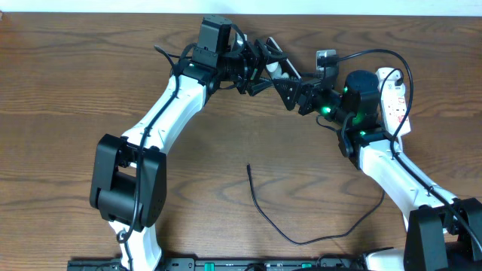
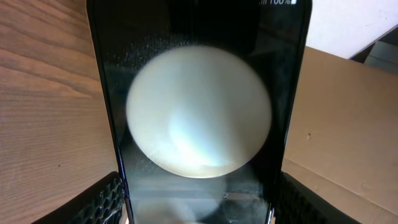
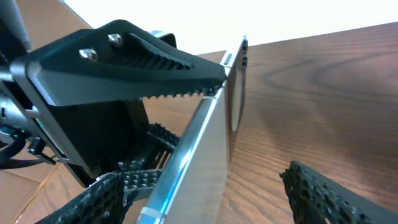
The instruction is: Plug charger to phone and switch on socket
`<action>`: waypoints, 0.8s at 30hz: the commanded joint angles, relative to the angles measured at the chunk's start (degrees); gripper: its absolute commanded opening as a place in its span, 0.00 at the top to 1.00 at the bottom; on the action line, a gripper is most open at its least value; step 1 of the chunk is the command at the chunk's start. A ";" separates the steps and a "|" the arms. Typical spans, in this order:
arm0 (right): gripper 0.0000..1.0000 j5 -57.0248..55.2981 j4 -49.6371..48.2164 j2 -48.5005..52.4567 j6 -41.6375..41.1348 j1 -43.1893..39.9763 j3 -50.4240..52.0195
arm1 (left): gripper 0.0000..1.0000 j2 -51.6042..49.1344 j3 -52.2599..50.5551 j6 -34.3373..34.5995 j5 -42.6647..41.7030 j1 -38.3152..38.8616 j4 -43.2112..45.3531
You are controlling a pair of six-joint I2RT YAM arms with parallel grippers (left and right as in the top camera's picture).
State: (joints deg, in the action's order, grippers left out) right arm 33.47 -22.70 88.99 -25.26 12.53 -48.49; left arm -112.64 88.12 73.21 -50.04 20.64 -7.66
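The phone point(image 2: 199, 112), black and glossy with one large round white reflection, fills the left wrist view. My left gripper point(image 2: 199, 202) is shut on its two long edges, holding it off the table. In the right wrist view the phone point(image 3: 208, 140) shows edge-on, with a left finger point(image 3: 124, 68) pressed on it. My right gripper point(image 3: 208, 193) stands open around the phone's near end, its right finger well apart from it. In the overhead view both grippers meet at the table's back centre. The charger point(image 1: 301, 239) lies loose on the table, its tip point(image 1: 248, 165) pointing away. The socket point(image 1: 393, 98) lies at the back right.
The right arm point(image 1: 376, 158) passes beside the white socket. A small grey-white block point(image 1: 325, 58) sits on the right gripper, its camera. A tan cardboard surface point(image 2: 339, 130) shows behind the phone. The left arm point(image 1: 162, 113) crosses the table's left half.
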 commanded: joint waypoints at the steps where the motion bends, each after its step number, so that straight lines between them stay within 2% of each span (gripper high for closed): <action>1: 0.21 -2.14 1.11 0.26 -0.87 0.33 -1.14 | 0.93 0.79 1.25 -1.42 -1.68 0.70 0.46; 13: 0.27 -4.61 2.38 0.26 -0.87 1.44 -1.14 | 0.93 0.79 1.25 -1.68 -1.09 1.68 0.42; 20: 0.35 -6.19 2.45 0.26 -2.62 2.19 -1.14 | 0.93 0.79 1.25 -2.05 0.44 2.91 0.44; 24: 0.43 -6.75 2.67 0.26 -3.45 2.19 -1.14 | 0.93 0.79 1.25 -2.05 0.42 2.91 0.44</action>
State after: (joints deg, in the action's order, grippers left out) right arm 28.32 -20.36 88.99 -27.40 14.39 -48.60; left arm -112.64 88.12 72.12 -48.25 23.00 -7.64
